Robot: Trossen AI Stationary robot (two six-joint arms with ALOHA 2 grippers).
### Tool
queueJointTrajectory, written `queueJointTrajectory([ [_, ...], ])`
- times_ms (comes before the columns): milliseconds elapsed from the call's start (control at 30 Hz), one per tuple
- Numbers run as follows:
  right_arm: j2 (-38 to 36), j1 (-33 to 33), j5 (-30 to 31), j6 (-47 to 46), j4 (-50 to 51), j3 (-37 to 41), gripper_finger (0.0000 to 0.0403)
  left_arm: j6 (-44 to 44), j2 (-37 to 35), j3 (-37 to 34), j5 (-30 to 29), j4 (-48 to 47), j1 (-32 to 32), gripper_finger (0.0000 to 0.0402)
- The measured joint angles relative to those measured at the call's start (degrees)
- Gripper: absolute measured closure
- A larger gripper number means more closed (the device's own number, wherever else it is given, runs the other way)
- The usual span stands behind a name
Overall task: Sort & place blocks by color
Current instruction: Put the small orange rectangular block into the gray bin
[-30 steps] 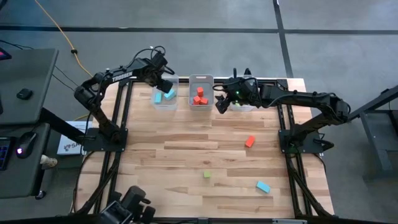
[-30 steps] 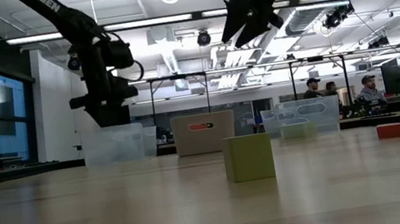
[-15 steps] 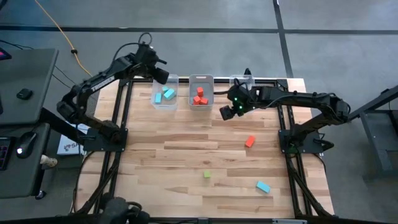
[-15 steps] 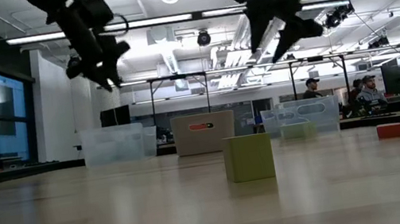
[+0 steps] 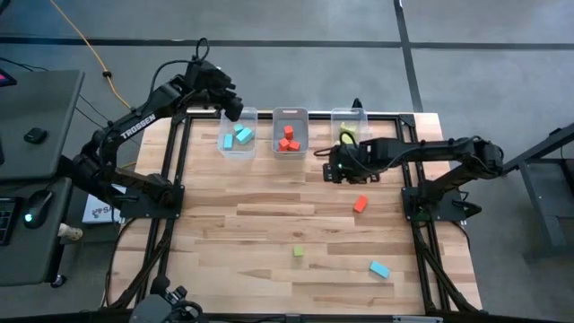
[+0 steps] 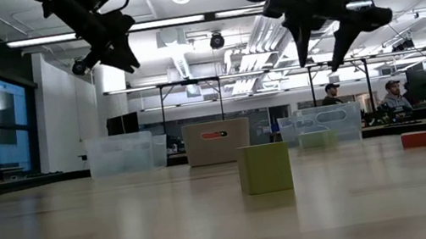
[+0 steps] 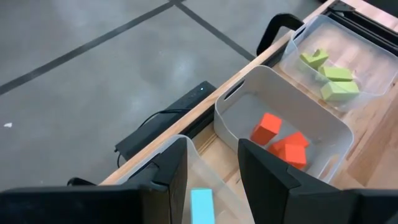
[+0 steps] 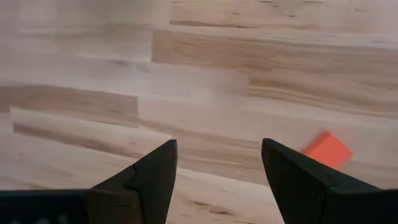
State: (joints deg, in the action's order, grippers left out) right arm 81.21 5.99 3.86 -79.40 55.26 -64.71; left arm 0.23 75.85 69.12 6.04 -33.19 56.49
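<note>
Three bins stand in a row at the table's far edge. The left bin (image 5: 239, 155) holds light blue blocks (image 5: 238, 136), the middle bin (image 5: 290, 111) red-orange ones (image 5: 287, 140), and the right bin (image 5: 350, 111) lime green ones (image 5: 346, 137). Three blocks lie loose on the wood: a red-orange one (image 5: 360, 204), a green cube (image 5: 299, 252) and a light blue one (image 5: 379, 269). My left gripper (image 5: 231, 106) hangs open and empty high over the left bin's far side. My right gripper (image 5: 334, 169) is open and empty, pointing steeply down over the table between the bins and the red-orange block (image 8: 327, 149).
The wood between the bins and the loose blocks is bare. A black frame rail runs along each side of the table. In the low view, people sit at desks in the room far behind the right bin (image 6: 327, 124).
My left gripper has risen out of the left bin and tipped up toward level. My right gripper has left the space above the bins, moving toward the near edge and a little down, toward the loose red-orange block, and has rolled so that it points steeply down.
</note>
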Motion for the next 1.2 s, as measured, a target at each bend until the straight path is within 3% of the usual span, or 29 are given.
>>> queueJointTrajectory([
  [267,0.0,-5.1,2.5,-9.5,6.6,0.0,0.0178,0.0,0.0,0.0,0.5,0.0,-0.9,0.0284],
  [767,-0.1,-19.4,-6.9,1.0,8.3,0.1,0.0178,0.0,0.1,0.0,0.6,0.0,-1.5,0.0284],
  [1200,-0.1,-35.6,-8.5,1.4,6.5,0.1,0.0178,-1.1,0.1,0.0,2.3,-0.4,-4.7,0.0284],
])
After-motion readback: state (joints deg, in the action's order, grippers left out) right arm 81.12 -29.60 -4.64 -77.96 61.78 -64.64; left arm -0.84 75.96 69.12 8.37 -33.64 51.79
